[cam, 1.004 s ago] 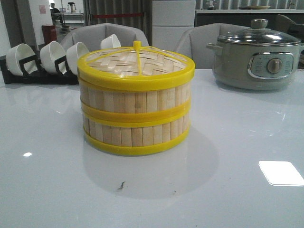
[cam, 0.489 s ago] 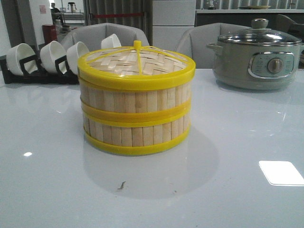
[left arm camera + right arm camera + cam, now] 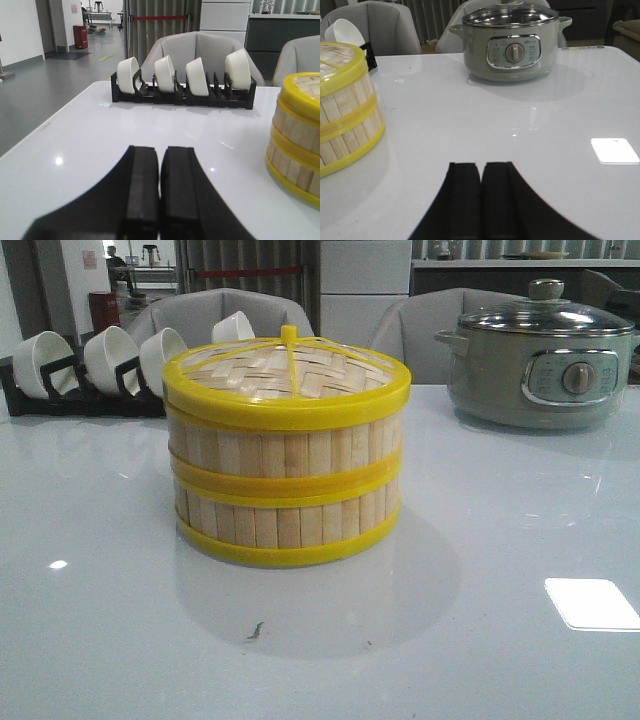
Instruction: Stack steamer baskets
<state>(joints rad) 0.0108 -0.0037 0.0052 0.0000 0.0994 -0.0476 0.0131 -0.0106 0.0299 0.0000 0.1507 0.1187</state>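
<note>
**Two baskets stacked under the lid, both grippers pressed shut and apart from them**

At the left, a black rack (image 3: 80, 390) of white bowls (image 3: 110, 358) stands at the table's far edge. The left gripper (image 3: 160, 192) sits low over the white table (image 3: 500, 540), its two pads pressed together on nothing; the stack is off to its side, not touching it.

In the middle, the upper steamer basket (image 3: 288, 452) rests squarely on the lower steamer basket (image 3: 288, 523), yellow rims meeting, with the woven lid (image 3: 287, 375) on top.

The right gripper (image 3: 481, 197) is likewise closed and empty, well apart from the stack. At the far right stands the grey-green pot (image 3: 545, 365).
</note>
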